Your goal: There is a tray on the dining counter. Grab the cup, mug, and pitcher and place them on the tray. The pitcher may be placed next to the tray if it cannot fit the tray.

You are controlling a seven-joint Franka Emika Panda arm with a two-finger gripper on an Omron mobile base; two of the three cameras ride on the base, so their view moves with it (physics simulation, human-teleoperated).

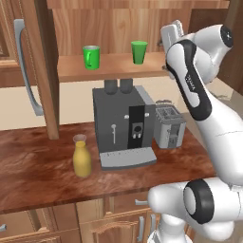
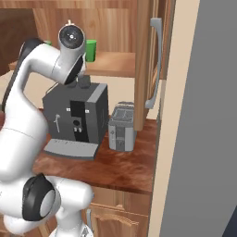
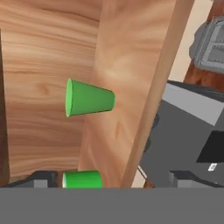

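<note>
The green handleless cup (image 1: 139,51) stands upright on a wooden shelf (image 1: 114,70), with the green mug (image 1: 91,57) to its left. In the rolled hand view the cup (image 3: 89,98) lies sideways ahead of me, and the mug (image 3: 82,179) peeks in at the bottom edge. My gripper (image 1: 170,34) hovers open and empty to the right of the cup, at shelf height, apart from it. The yellow pitcher (image 1: 81,156) stands on the lower wood counter, left of the coffee machine. The tray and the dining counter are out of view.
A grey coffee machine (image 1: 124,126) and a small toaster (image 1: 168,126) stand on the counter (image 1: 38,161) under the shelf. An open cabinet door with a long handle (image 1: 26,66) hangs at the left; another door (image 2: 155,60) stands right of the shelf.
</note>
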